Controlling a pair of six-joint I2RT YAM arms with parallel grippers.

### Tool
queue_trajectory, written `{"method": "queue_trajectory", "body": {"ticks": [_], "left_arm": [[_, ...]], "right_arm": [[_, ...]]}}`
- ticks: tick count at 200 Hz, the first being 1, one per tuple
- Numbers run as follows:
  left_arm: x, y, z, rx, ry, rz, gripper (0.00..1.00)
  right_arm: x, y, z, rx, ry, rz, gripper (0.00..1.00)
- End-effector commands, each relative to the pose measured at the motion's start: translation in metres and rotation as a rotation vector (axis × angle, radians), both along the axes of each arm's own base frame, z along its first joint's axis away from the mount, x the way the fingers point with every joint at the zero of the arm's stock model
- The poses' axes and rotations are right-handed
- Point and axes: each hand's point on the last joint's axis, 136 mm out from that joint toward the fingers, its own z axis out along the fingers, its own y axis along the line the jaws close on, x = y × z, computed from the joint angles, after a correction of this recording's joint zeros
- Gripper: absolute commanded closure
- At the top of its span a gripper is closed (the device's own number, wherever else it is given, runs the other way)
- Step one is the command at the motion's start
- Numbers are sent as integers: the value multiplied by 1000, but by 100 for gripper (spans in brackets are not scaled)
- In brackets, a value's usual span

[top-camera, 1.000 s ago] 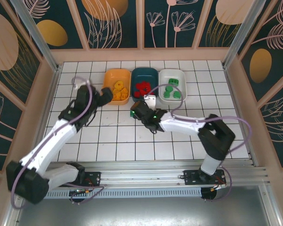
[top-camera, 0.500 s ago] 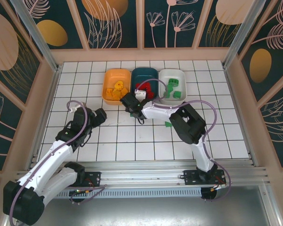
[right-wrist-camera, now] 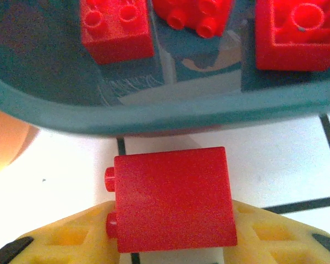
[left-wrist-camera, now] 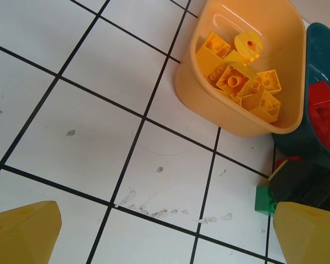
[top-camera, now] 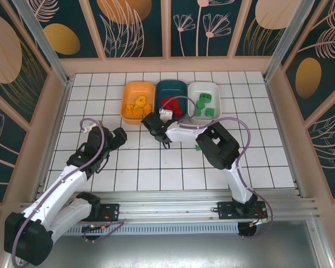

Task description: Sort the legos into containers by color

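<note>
Right hand, clamping red brick, edged up to teal bowl; left hand wide, drawn back.

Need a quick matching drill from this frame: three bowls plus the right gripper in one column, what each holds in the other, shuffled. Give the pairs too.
Column 1
1. orange bowl
2. teal bowl
3. white bowl
4. right gripper

Column 2
A. green bricks inside
B. shut on a single red brick, just outside a bowl's rim
C. yellow bricks inside
D. several red bricks lying inside

Pairs: 1-C, 2-D, 3-A, 4-B
</note>
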Motion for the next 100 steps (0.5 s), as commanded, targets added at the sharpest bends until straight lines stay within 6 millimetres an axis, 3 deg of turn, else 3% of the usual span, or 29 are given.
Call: {"method": "queue_trajectory", "body": {"ticks": [1, 58, 100], "left_arm": [[4, 2, 11, -1, -38, 3, 2], [10, -8, 8, -38, -30, -18, 1], [12, -11, 3, -49, -17, -26, 2]], "right_arm": [[-2, -12, 17, -10, -59, -27, 58], [-7, -12, 57, 40, -143, 16, 62], [-13, -15, 64, 59, -154, 30, 62]]}}
